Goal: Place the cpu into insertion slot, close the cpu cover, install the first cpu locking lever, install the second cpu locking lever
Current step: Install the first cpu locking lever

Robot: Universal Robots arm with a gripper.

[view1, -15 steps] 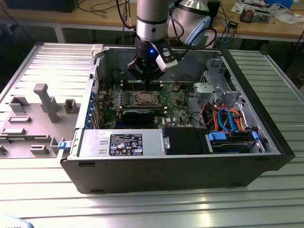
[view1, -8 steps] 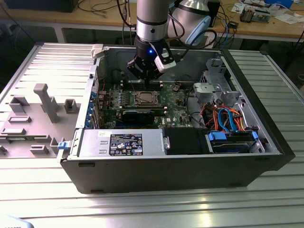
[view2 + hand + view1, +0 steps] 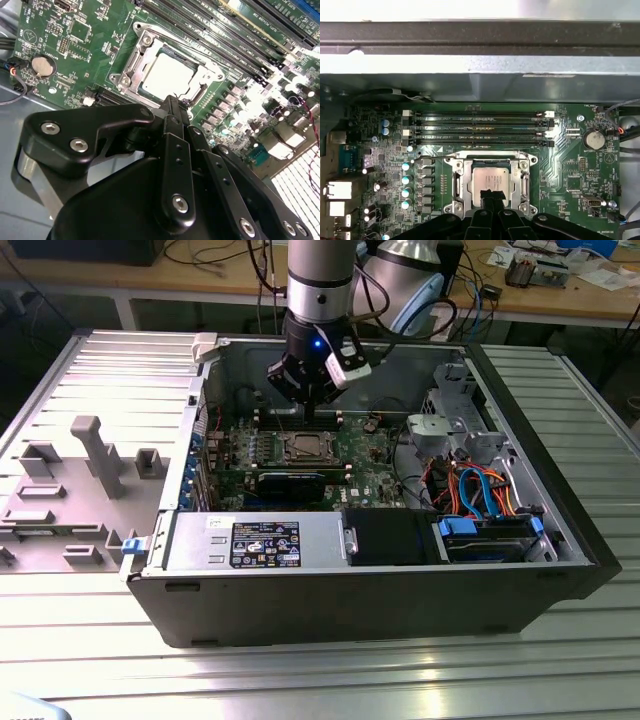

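Note:
The cpu [image 3: 167, 75] [image 3: 490, 180] lies flat in the insertion slot [image 3: 131, 60] [image 3: 454, 182] on the green motherboard, its dull silver top showing. Flat around it lies the cpu cover [image 3: 209, 79] [image 3: 525, 181], with the chip visible through its square window. My gripper [image 3: 175, 102] [image 3: 492, 194] [image 3: 307, 412] hangs just above the socket's edge, black fingers drawn together to a single tip with nothing between them. In the exterior view the socket [image 3: 303, 447] sits right below the gripper. A thin wire lever [image 3: 436, 157] runs out from one socket corner.
Long black memory slots [image 3: 480, 127] flank the socket, and a coin battery [image 3: 594, 139] sits nearby. The open case [image 3: 380, 600] holds a power supply [image 3: 260, 540], a black card [image 3: 290, 480] and drive bays with blue cables [image 3: 480, 490]. A grey fixture [image 3: 90, 455] stands on the exterior view's left.

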